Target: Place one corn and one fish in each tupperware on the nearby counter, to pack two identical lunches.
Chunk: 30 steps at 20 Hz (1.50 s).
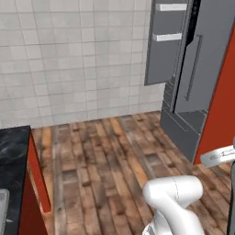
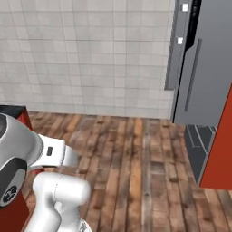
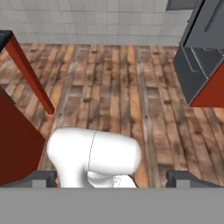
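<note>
my gripper (image 3: 112, 177) is spread wide and holds nothing, its tips far apart over the wooden floor (image 3: 118, 87). the counter (image 1: 11, 151) lies off to my left, its red cabinet (image 3: 17, 144) beside me, a grey tray corner (image 1: 2, 206) at its edge. corn and fish i can't place. the open fridge (image 1: 193, 69) is ahead right. i judge i must swing left, arm tucked low.

no readable text, no labels, no brand marks except a round logo on the robot's arm, no numbers, no signs on any surface

Black white-veined counter (image 1: 11, 151), red cabinet fronts (image 3: 15, 144), seemingly grey fridge (image 2: 206, 68).
</note>
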Motion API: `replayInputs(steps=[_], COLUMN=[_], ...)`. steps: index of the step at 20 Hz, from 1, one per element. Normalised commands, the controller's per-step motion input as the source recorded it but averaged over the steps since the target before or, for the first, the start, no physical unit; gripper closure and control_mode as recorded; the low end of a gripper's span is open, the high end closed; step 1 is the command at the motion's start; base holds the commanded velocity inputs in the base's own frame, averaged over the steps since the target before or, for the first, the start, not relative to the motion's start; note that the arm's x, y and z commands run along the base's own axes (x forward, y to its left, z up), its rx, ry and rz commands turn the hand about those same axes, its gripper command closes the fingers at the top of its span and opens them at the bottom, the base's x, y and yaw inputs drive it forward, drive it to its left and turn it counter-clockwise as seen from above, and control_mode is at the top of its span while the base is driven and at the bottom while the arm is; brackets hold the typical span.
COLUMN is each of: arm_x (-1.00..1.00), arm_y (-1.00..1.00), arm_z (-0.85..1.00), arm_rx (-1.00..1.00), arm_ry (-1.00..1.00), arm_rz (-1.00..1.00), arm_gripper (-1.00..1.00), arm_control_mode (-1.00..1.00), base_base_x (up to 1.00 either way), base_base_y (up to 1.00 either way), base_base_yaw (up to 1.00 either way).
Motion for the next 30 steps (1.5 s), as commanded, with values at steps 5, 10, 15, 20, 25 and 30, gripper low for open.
replayInputs(steps=[5,10,15,20,25,30], arm_x=[0.0,0.0,0.0,0.0,0.0,0.0], arm_y=[0.0,0.0,0.0,0.0,0.0,0.0], arm_z=[0.0,0.0,0.0,0.0,0.0,0.0], arm_rx=[0.0,0.0,0.0,0.0,0.0,0.0], arm_ry=[0.0,0.0,0.0,0.0,0.0,0.0], arm_rz=[0.0,0.0,0.0,0.0,0.0,0.0], arm_gripper=[-1.0,-1.0,-1.0,-1.0,-1.0,-1.0], arm_control_mode=[1.0,1.0,1.0,1.0,1.0,1.0], base_base_x=[1.0,1.0,1.0,1.0,1.0,0.93], base_base_y=[0.1,0.01,0.21,0.29,0.23,0.11], base_base_yaw=[-0.12,-0.28,-0.27,-0.29,-0.36,-0.45])
